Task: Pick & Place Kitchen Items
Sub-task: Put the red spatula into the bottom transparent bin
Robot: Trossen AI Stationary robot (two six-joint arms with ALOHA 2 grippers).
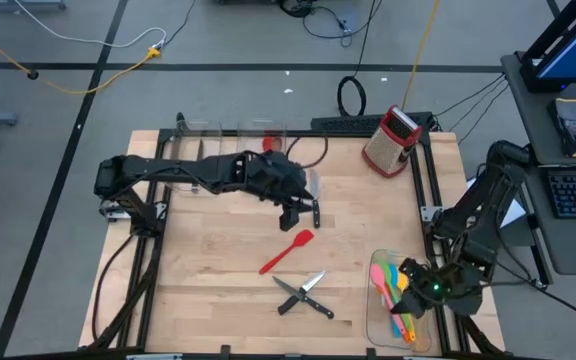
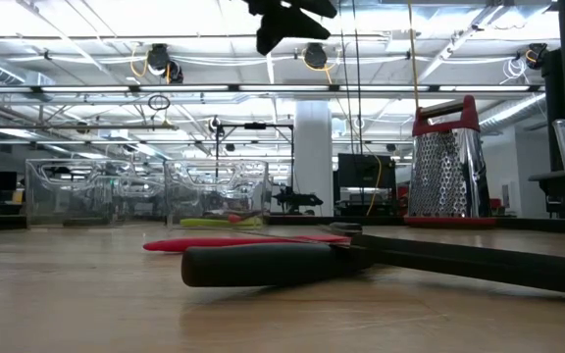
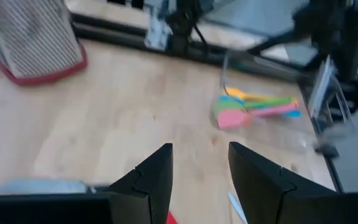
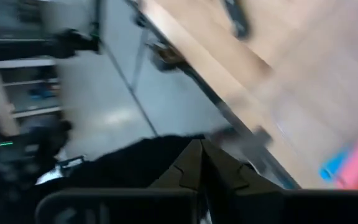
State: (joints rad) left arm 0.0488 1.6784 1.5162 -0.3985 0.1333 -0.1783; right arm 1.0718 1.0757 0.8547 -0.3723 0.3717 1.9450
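Observation:
A red spatula (image 1: 288,250) lies flat on the wooden table, and two black-handled knives (image 1: 303,293) lie crossed just nearer than it. In the low view the knife handle (image 2: 263,265) lies in front of the spatula (image 2: 243,242). My left gripper (image 1: 303,212) hangs open and empty above the table, just beyond the spatula; its fingers also show in the left wrist view (image 3: 197,168). Several coloured utensils (image 1: 398,290) lie in a clear bin (image 1: 376,320) at the front right. My right gripper (image 4: 201,162) is shut over that bin (image 1: 413,298).
A red box grater (image 1: 393,140) stands at the far right of the table. Clear bins (image 1: 228,135) stand along the far edge, one holding something red. Bare wood lies between the knives and the table's left side.

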